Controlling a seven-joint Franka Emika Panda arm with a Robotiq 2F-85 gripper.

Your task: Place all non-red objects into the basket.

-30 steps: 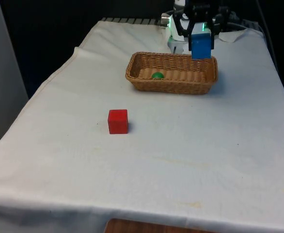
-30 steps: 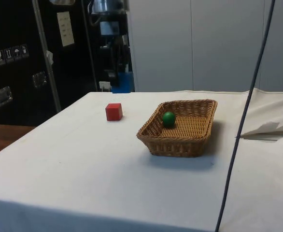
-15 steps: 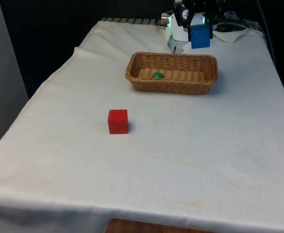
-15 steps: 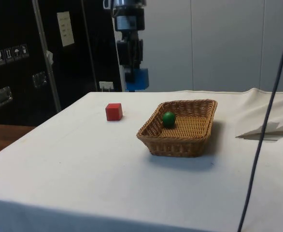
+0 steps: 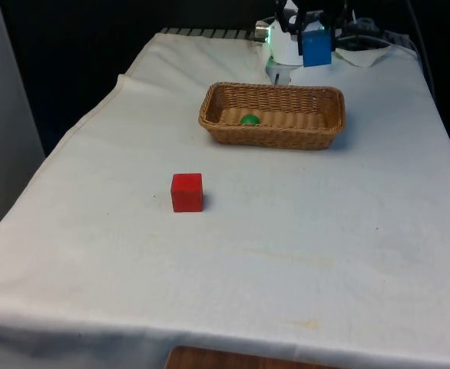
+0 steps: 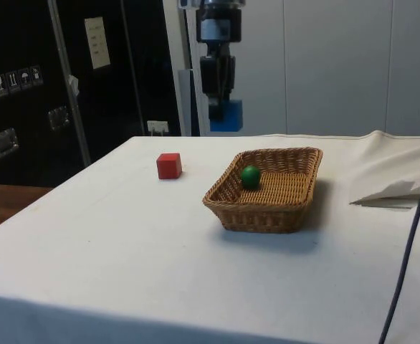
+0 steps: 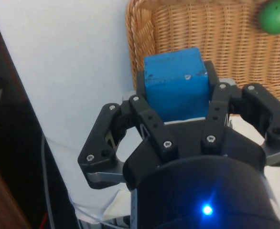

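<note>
Two flat opposite faces of the blue block sit pinched in the gripper, raised at the basket's 1 o'clock; we judge it rigid, light, non-slip.

Blue block, green ball, red cube, seemingly tan wicker basket.
</note>
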